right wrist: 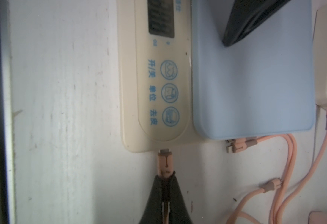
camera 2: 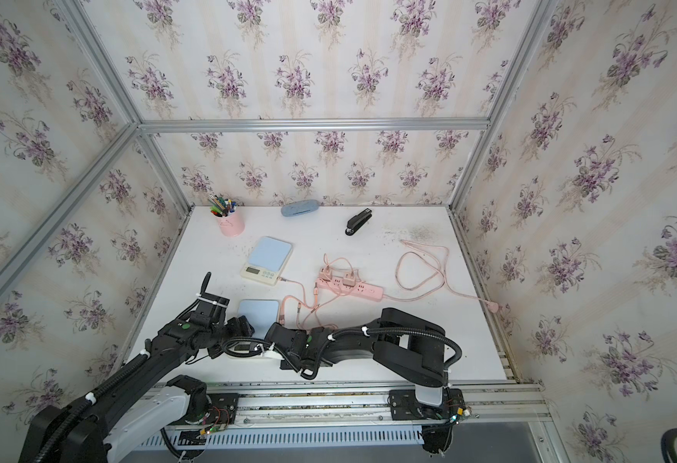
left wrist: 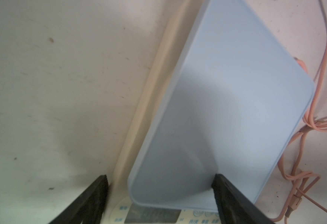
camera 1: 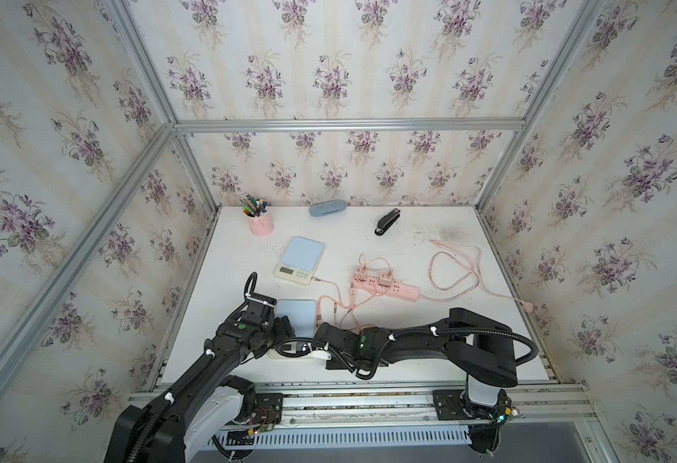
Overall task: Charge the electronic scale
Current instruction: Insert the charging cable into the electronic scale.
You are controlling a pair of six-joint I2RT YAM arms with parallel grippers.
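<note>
**Bench stock: electronic scale at front edge, plug at its port**

1. Electronic scale [camera 1: 296, 316]: cream body with a pale blue weighing plate. It lies flat at the front of the bench [camera 1: 208, 312], between the two arms, and shows in both top views. Its display and three round buttons face the front edge.
2. Left end effector [left wrist: 159, 176]: jaws wide apart. One finger [right wrist: 255, 19] lies on the blue plate, and the other stands just beside the cream edge.
3. Right end effector [right wrist: 165, 174]: jaws together, clamped on a pink charging plug [right wrist: 165, 164]. The plug's metal tip meets the port in the scale's side edge; how deep it sits cannot be told.
4. Second scale [camera 1: 303, 256]: alike in look, further back, with a pink lead plugged in at its corner.
5. Pink power strip [camera 1: 401, 290]: right of the second scale, carrying two adapters. Pink cables [camera 1: 449, 272] loop about it.
6. Back row: pink pen cup [camera 1: 260, 224], blue case [camera 1: 327, 208], black stapler [camera 1: 388, 221].
</note>
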